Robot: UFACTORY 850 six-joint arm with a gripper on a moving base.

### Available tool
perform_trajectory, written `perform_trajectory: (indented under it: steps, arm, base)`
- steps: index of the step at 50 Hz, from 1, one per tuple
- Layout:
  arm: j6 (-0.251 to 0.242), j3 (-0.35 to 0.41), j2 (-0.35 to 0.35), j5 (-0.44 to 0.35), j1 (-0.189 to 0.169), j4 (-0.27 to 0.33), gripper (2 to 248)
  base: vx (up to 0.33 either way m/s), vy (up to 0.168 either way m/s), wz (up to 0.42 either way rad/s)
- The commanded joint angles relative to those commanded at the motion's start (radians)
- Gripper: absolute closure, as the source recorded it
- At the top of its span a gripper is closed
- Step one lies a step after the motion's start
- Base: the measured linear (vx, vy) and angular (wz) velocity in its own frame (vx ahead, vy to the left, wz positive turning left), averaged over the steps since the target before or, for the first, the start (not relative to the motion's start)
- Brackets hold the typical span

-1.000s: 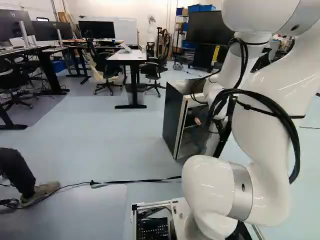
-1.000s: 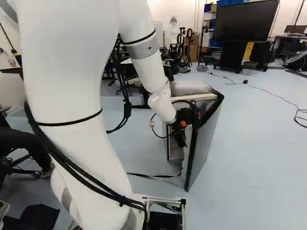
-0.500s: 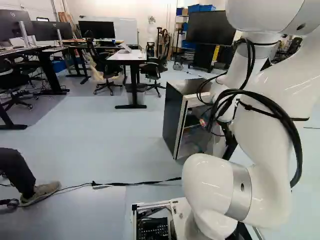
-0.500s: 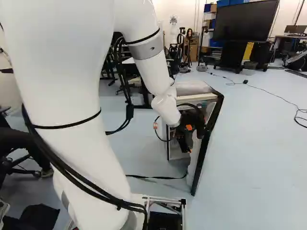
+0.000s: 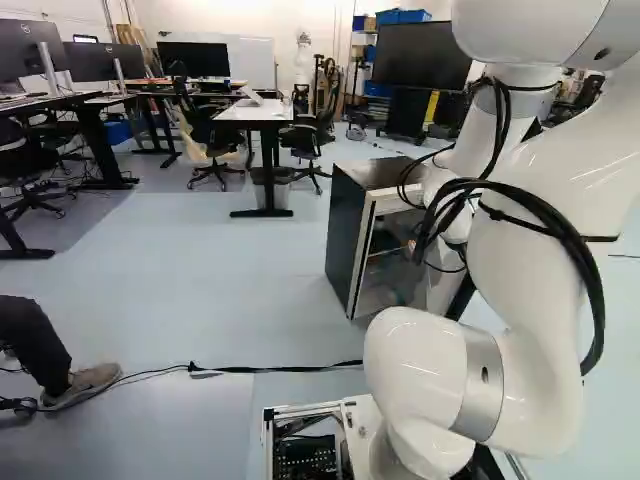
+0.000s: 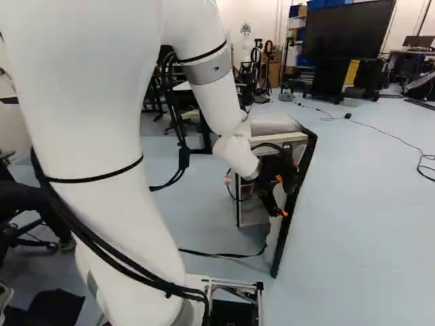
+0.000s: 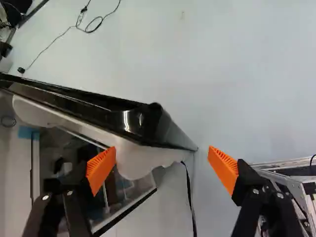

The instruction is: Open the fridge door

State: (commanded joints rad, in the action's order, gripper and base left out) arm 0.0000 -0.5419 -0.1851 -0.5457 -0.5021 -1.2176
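The fridge (image 5: 345, 235) stands right of the middle in the left base view, its door ajar. In the right base view my gripper (image 6: 290, 189) is at the inner side of the door (image 6: 293, 204), partly hiding it. The wrist view shows my gripper (image 7: 162, 170) with its fingers wide apart. The door's black rim (image 7: 143, 121) and white inner lining (image 7: 138, 158) reach in between and ahead of them. One orange pad (image 7: 101, 169) overlaps the lining's side; contact cannot be told. The other pad (image 7: 223, 169) stands apart, over floor beyond the door's free edge.
Shelves inside the fridge (image 7: 111, 190) lie beside one finger. A black cable (image 6: 224, 255) runs over the floor near the fridge's foot. The base's metal frame (image 7: 291, 170) shows beyond the other finger. Desks (image 5: 262, 112) and chairs stand farther back.
The arm has moved rightward in the right base view, and the gripper has turned at the wrist. The door has swung a little wider since one second ago. The base has not moved.
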Motion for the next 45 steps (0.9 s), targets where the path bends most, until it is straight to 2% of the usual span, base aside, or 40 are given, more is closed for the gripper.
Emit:
perform_trajectory:
  steps: [11,21,30,45]
  arm:
    - [0.000,-0.006,-0.005,-0.094,-0.006,-0.029,3]
    - [0.000,-0.037,-0.030,-0.162,-0.032,-0.053,3]
    - [0.000,-0.081,-0.066,-0.176,-0.059,-0.059,3]
    - [0.000,-0.170,-0.136,-0.178,-0.084,-0.059,3]
  base:
    - [0.000,0.000,0.000]
    - [0.000,0.000,0.000]
    - [0.000,0.000,0.000]
    - [0.000,0.000,0.000]
